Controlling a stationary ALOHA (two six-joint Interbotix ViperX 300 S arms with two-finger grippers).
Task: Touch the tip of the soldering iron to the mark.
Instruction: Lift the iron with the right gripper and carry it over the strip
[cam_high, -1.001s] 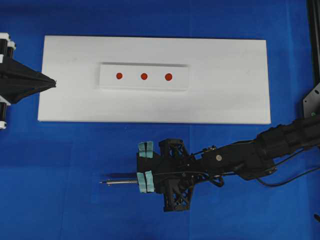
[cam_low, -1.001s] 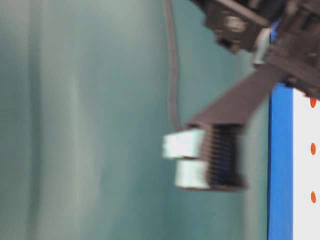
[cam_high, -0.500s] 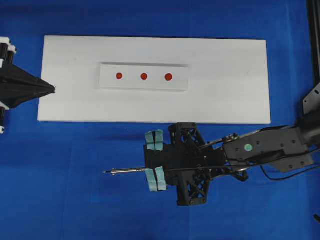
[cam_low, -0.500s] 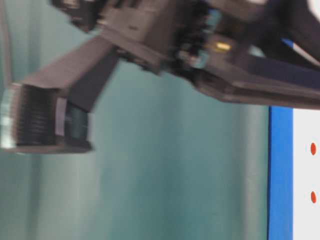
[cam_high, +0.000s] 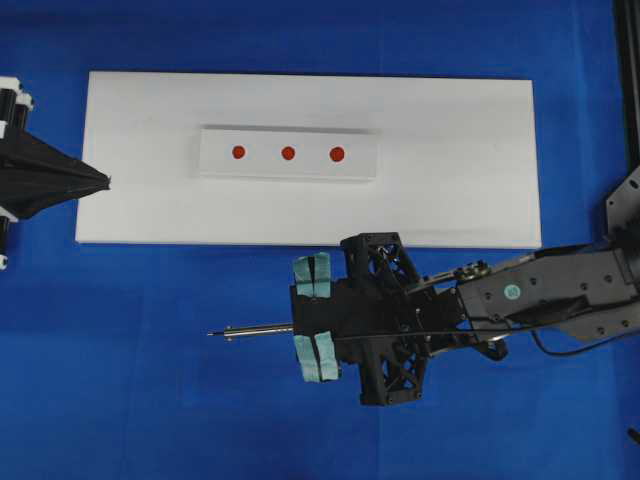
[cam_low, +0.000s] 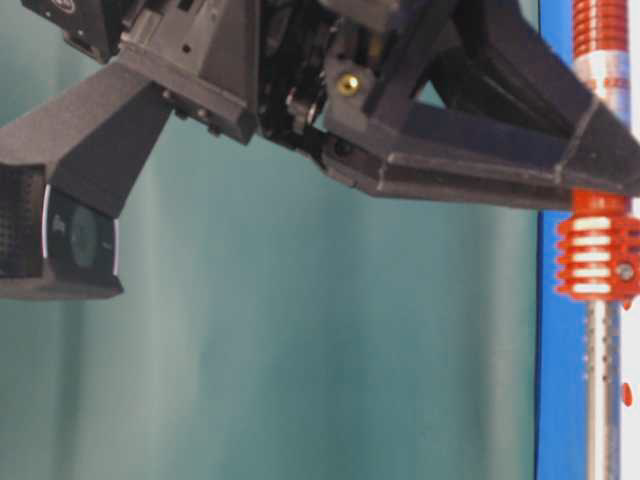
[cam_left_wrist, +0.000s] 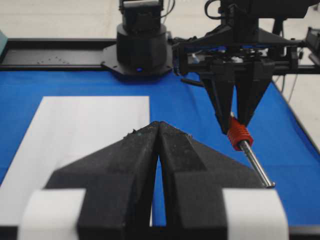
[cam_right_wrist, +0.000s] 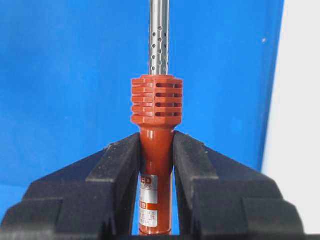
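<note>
My right gripper (cam_high: 306, 323) is shut on the orange-red handle of the soldering iron (cam_right_wrist: 156, 150). The iron lies level over the blue cloth in front of the white board. Its silver shaft (cam_high: 255, 329) points left and ends in the tip (cam_high: 213, 334); in the left wrist view the tip (cam_left_wrist: 270, 185) hangs above the cloth. Three red marks (cam_high: 238, 152) (cam_high: 288, 153) (cam_high: 337, 154) sit in a row on a raised white strip, well behind the tip. My left gripper (cam_high: 106, 181) is shut and empty at the board's left edge, its fingertips (cam_left_wrist: 159, 125) touching.
The white board (cam_high: 450, 170) lies on the blue cloth (cam_high: 130, 380). A black frame rail (cam_high: 628, 80) runs along the right edge. The right arm (cam_high: 540, 295) stretches in from the right, and its base (cam_left_wrist: 142, 45) stands at the far end.
The right gripper has carried the iron a little right and toward the board, and its wrist has turned. The left gripper has barely moved.
</note>
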